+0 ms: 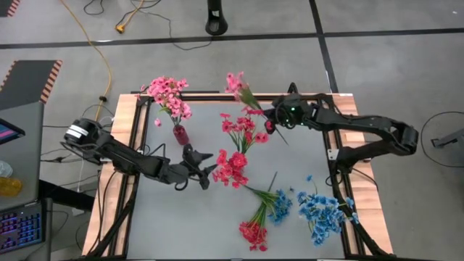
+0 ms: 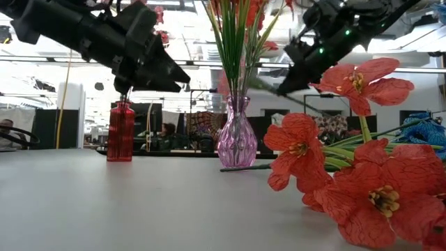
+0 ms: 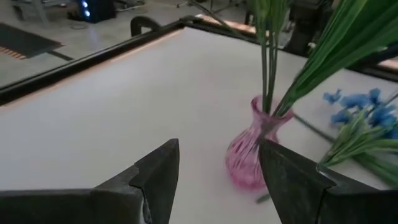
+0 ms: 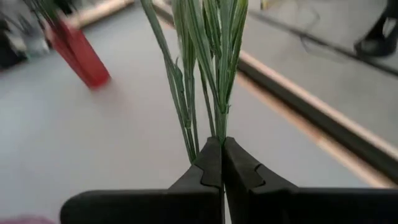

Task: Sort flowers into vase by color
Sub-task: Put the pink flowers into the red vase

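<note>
A pink sprig (image 1: 236,84) is in my right gripper (image 1: 270,125), which is shut on its green stem above the table's far middle. A clear pink vase (image 2: 237,134) stands in the middle with red sprigs (image 1: 243,132) in it by their stems. A red vase (image 1: 180,135) at the far left holds pink sprigs (image 1: 168,94). My left gripper (image 3: 217,177) is open and hovers left of the pink vase (image 3: 249,155), beside a red cluster (image 1: 232,169). Blue sprigs (image 1: 319,212) and a red sprig (image 1: 254,233) lie on the table at the near right. My right gripper pinches the pink sprig's bundle of green stem and leaves (image 4: 217,127) between its two fingers. The fingers (image 2: 300,66) lie across the stem. The sprig is lifted clear and slanted, with its blossom (image 1: 236,84) toward the far edge and its stem's free end (image 1: 286,141) hanging out past the fingers.
A raised dark frame (image 1: 138,145) runs along the table's edges. Bare grey tabletop (image 1: 174,217) lies at the near left. In the low view, large red blossoms (image 2: 362,188) fill the near right, and the room behind holds desks and a person.
</note>
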Motion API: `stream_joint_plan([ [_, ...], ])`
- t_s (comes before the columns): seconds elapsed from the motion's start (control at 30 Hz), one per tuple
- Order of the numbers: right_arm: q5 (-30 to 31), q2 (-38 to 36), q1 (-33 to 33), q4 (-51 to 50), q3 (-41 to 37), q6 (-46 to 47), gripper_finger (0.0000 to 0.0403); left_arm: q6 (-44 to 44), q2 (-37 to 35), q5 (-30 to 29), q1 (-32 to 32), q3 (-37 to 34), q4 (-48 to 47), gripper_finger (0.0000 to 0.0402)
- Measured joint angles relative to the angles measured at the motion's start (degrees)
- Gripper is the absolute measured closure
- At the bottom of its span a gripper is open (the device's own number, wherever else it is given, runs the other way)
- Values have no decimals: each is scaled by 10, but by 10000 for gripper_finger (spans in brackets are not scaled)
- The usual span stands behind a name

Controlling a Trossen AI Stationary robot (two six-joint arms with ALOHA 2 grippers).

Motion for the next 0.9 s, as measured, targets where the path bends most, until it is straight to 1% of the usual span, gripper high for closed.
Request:
stream_joint_plan([
  [0.2,1,-40,0,61,0,-13,377,42,-56,25,0,0,-11,193],
  [0.43,7,-114,-1,81,0,-35,377,51,-135,38,-2,0,-95,193],
  [0.53,7,-147,-1,92,0,-35,377,51,-170,42,-2,0,-117,193],
  [0.8,4,-210,-1,152,1,-35,377,115,-258,42,-2,0,-110,193],
  [0.9,-8,-222,-1,171,1,-34,375,118,-289,43,-2,0,-89,193],
])
